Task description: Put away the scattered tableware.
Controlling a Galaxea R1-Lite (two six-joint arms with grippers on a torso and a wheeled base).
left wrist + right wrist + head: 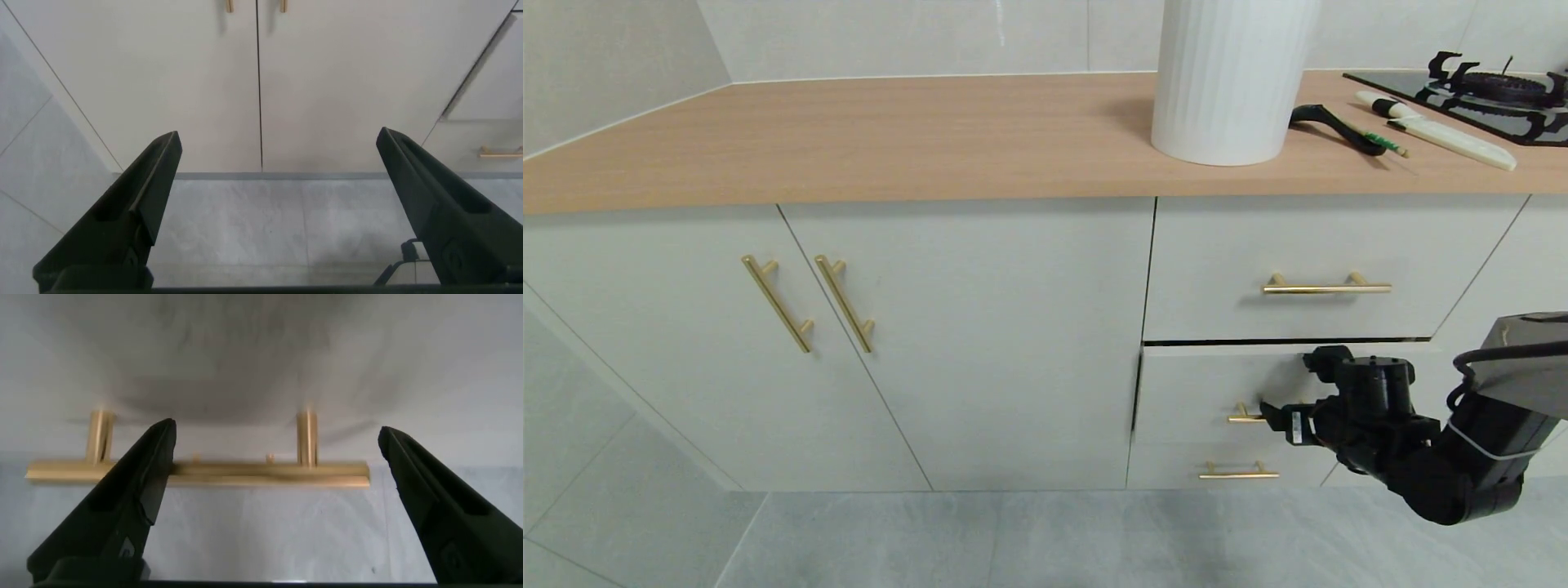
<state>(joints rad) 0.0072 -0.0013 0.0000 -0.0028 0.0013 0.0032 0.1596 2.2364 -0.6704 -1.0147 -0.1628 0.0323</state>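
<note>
On the wooden counter (pixel 931 139), right of a tall white ribbed container (pixel 1229 77), lie a black-handled utensil (pixel 1335 126) and a long white utensil (pixel 1441 132). Below them, the middle drawer (pixel 1201 392) stands slightly ajar. My right gripper (pixel 1270 412) is at that drawer's gold handle (pixel 1245 417). In the right wrist view the gripper (pixel 275 433) is open, and the handle bar (pixel 196 470) runs across just beyond its fingertips. My left gripper (pixel 278 135) is open and empty, held low over the grey floor in front of the cabinet doors.
A black stove (pixel 1494 90) sits at the counter's far right. The top drawer (pixel 1327 286) is closed, and a bottom drawer handle (pixel 1238 472) shows below. Two cabinet doors with slanted gold handles (pixel 809 302) stand to the left. Grey tiled floor (pixel 1013 539) lies below.
</note>
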